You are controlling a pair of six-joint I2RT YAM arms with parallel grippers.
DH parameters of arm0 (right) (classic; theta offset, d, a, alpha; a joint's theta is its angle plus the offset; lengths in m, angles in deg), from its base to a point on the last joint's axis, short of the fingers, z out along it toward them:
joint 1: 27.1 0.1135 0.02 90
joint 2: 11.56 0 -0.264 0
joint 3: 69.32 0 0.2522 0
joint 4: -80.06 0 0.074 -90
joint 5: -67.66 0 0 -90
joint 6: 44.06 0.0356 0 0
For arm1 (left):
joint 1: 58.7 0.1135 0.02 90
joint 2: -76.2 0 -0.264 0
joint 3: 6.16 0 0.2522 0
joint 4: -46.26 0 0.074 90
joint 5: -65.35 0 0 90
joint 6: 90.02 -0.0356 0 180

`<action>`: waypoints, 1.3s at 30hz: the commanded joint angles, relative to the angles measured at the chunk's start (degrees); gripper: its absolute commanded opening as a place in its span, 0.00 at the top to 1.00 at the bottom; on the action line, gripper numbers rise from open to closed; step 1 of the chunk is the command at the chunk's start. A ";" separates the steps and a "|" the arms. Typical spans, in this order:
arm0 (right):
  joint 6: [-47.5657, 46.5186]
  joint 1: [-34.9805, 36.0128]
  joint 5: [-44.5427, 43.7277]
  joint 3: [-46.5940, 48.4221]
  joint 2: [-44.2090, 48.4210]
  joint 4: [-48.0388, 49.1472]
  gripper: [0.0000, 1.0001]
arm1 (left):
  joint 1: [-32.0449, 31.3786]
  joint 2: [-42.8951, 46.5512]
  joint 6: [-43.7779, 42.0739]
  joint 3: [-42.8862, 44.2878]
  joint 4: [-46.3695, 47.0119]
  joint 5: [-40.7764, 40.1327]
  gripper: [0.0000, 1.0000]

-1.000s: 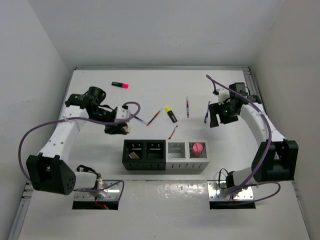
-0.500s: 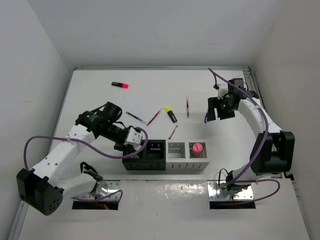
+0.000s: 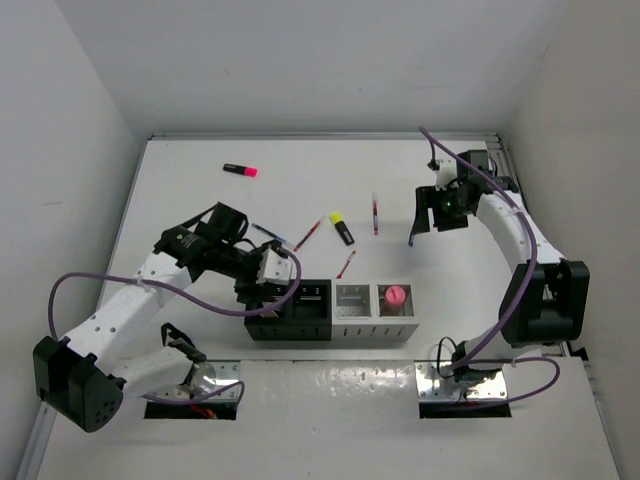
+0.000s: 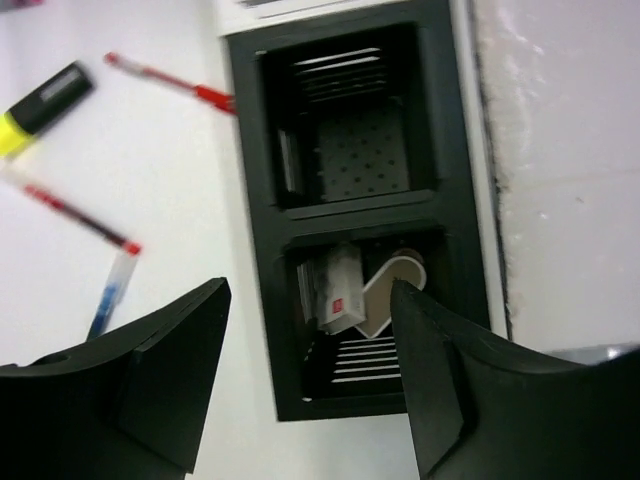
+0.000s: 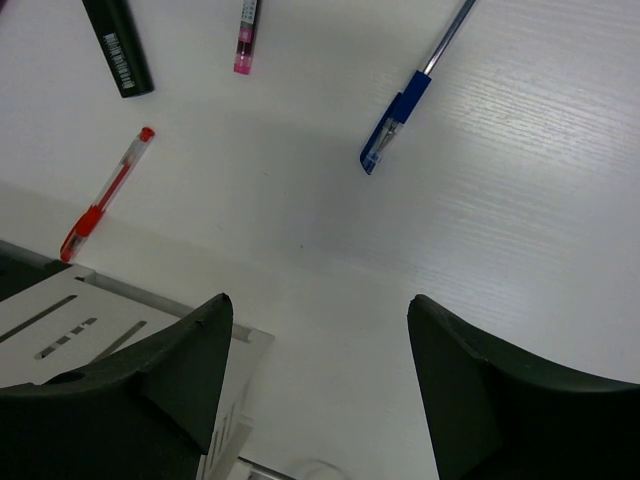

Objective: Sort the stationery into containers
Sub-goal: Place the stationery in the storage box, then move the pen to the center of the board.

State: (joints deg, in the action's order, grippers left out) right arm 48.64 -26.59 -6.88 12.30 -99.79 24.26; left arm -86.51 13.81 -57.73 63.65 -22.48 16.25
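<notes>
Your left hand [image 4: 307,292] is hanging with its fingers spread and nothing between them, directly above the end black bin [image 4: 250,330]. Inside that bin two pale erasers are lying against each other. One eraser [image 4: 340,292] is wearing a white sleeve with a small red mark too blurred to read, and the other eraser [image 4: 392,290] is bare and curved. The second black bin [image 4: 243,130] next to it is showing only its dotted floor. Only the left wrist camera is giving you this, because from above the hand is covering the end bin.

Your right hand [image 5: 318,305] is also standing apart and empty, over the bare white surface [image 5: 520,250], with a blue pen [image 5: 396,128] lying just beyond it. Its camera is catching white print on the barrel of the yellow highlighter [image 5: 118,45], too small to read. A red pen [image 5: 103,195] is lying near a grey bin [image 5: 60,320].

The top view alone is showing you the pink-capped glue stick [image 3: 396,296] standing in the last grey bin [image 3: 397,325]. It also shows the pink highlighter [image 3: 240,170] lying well apart at the far left.
</notes>
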 commanded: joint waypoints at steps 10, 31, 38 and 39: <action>-1.91 0.10 0.27 2.28 3.59 -0.58 0.30 | 23.66 -25.72 26.94 28.72 20.03 -5.14 0.30; -8.76 -0.25 -5.35 3.95 1.74 -3.22 0.29 | 36.51 -76.65 11.31 67.71 33.97 5.76 0.26; -9.29 -0.16 -6.06 3.95 0.60 -3.31 0.28 | 34.58 -78.23 10.24 67.43 35.38 8.05 0.19; -9.38 -0.16 -6.06 3.95 0.51 -3.31 0.28 | 34.15 -78.67 10.69 67.70 35.47 8.05 0.18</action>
State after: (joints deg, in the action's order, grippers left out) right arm 40.18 -26.61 -11.95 16.23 -98.80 20.63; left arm -51.17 -64.50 -46.11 130.33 9.93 20.69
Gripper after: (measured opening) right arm 0.722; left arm 0.818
